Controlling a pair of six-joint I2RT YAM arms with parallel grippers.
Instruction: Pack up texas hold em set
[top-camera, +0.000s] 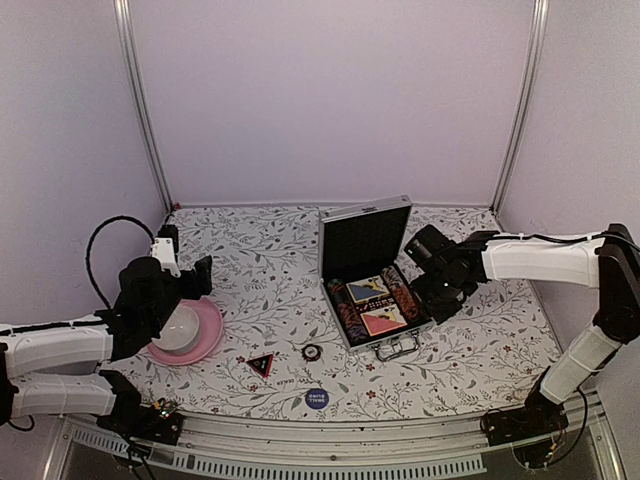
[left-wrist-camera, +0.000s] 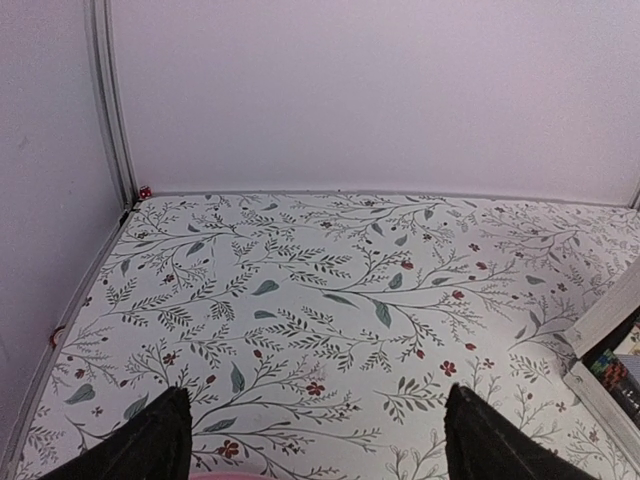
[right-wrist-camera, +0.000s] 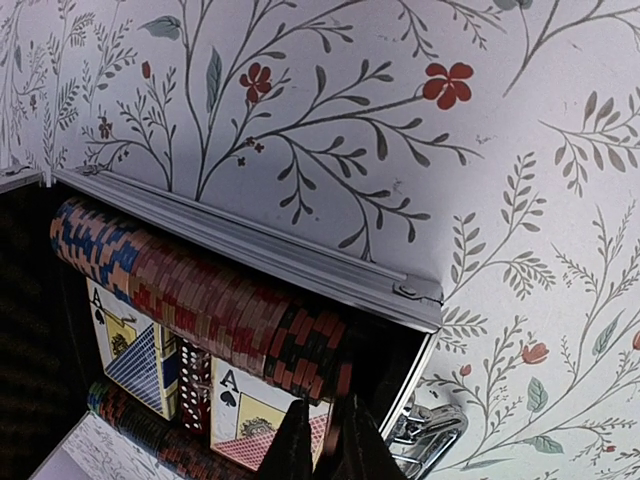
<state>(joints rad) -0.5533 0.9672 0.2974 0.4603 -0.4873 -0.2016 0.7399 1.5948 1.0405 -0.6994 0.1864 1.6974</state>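
Note:
The silver case (top-camera: 342, 322) lies open mid-table, its black-lined lid (top-camera: 365, 240) upright. Inside are rows of striped poker chips (right-wrist-camera: 200, 290), two card decks (right-wrist-camera: 255, 415) and red dice (right-wrist-camera: 190, 385). My right gripper (top-camera: 437, 290) hangs over the case's right edge; in the right wrist view it (right-wrist-camera: 330, 440) is slightly open and empty, beside a card deck at the end of the chip row, by the metal handle (right-wrist-camera: 425, 435). A red-black triangle (top-camera: 261, 364), a loose chip (top-camera: 313, 351) and a blue disc (top-camera: 316, 398) lie on the table in front. My left gripper (top-camera: 203, 275) is open and empty. No brown box shows.
A pink plate (top-camera: 210, 335) with a white bowl (top-camera: 180, 328) sits under my left arm; its rim shows at the bottom of the left wrist view (left-wrist-camera: 240, 477). Enclosure walls and metal posts (top-camera: 143, 100) ring the floral table. The case corner (left-wrist-camera: 600, 345) shows at the left wrist view's right.

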